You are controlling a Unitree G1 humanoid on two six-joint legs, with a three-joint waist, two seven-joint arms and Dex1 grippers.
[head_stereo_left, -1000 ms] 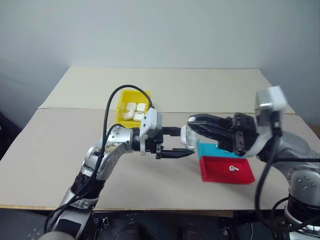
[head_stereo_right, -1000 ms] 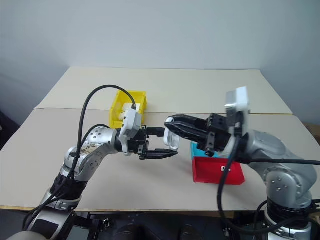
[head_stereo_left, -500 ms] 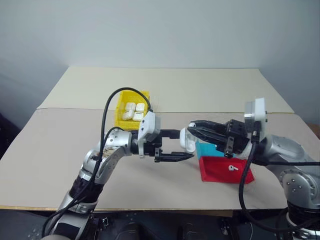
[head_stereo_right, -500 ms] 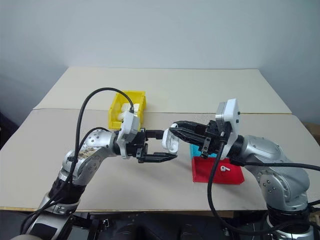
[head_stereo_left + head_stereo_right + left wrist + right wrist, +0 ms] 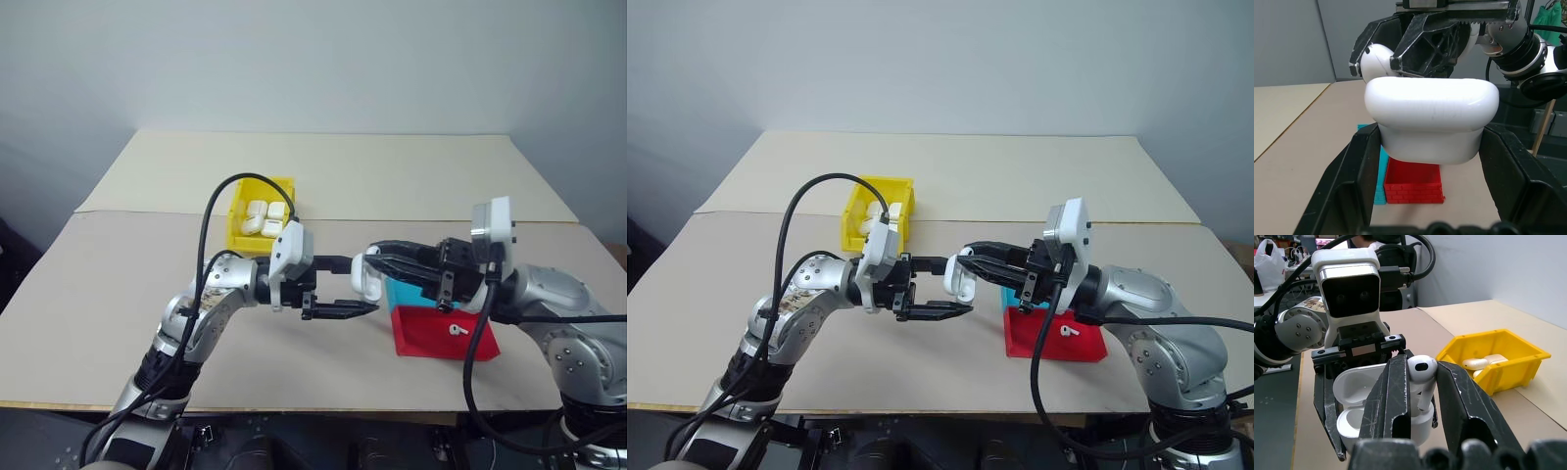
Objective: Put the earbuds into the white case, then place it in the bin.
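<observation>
The white case (image 5: pixel 369 278) hangs above the table's middle with its lid flipped open, and my left gripper (image 5: pixel 363 286) is shut on its body. The left wrist view has the case (image 5: pixel 1431 117) wedged between both black fingers (image 5: pixel 1354 171). My right gripper (image 5: pixel 1421 363) is shut on one earbud (image 5: pixel 1422 371), stem down, just above the open case (image 5: pixel 1359 396). A second earbud (image 5: pixel 454 330) lies in the red tray (image 5: pixel 431 343). Behind my left arm stands the yellow bin (image 5: pixel 238 217).
Several white cases (image 5: pixel 263 217) lie inside the bin. A teal tray (image 5: pixel 404 292) sits behind the red one, partly hidden by my right gripper. The table is two beige boards, with a seam (image 5: pixel 147 212) running across under the bin.
My right gripper has sunk a little and rolled, bringing the earbud closer over the open case. The left gripper and the case have stayed put.
</observation>
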